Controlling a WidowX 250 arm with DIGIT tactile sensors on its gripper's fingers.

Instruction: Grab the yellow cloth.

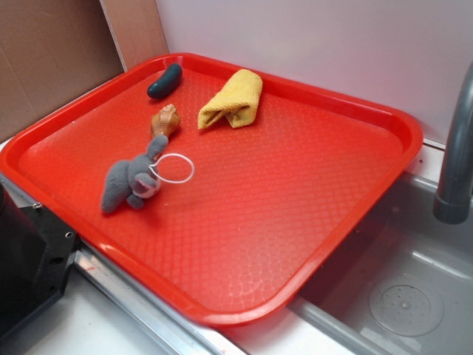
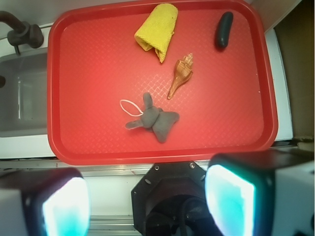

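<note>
Red tray [image 1: 384, 170]: yellow cloth [image 1: 233, 99], folded, at far edge; long axis diagonal, narrow end toward the seashell [image 1: 166, 119]. Grey plush toy [image 1: 131, 181] and dark cucumber [image 1: 164, 80] apart. End effector [image 2: 147, 196]: fingers [image 2: 230, 199] spread wide, empty, above near rim.

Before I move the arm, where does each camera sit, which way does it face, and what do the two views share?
Exterior: sits off one corner of the red plastic tray, looking obliquely down across it toward the folded mustard-yellow terry cloth near the far rim; a black robot part shows at lower left.
Wrist: high above, looking straight down; the hand, its two pads wide apart, frames the bottom edge.
Shared: tray, cloth, grey plush toy, brown seashell, dark oblong piece, sink.
</note>
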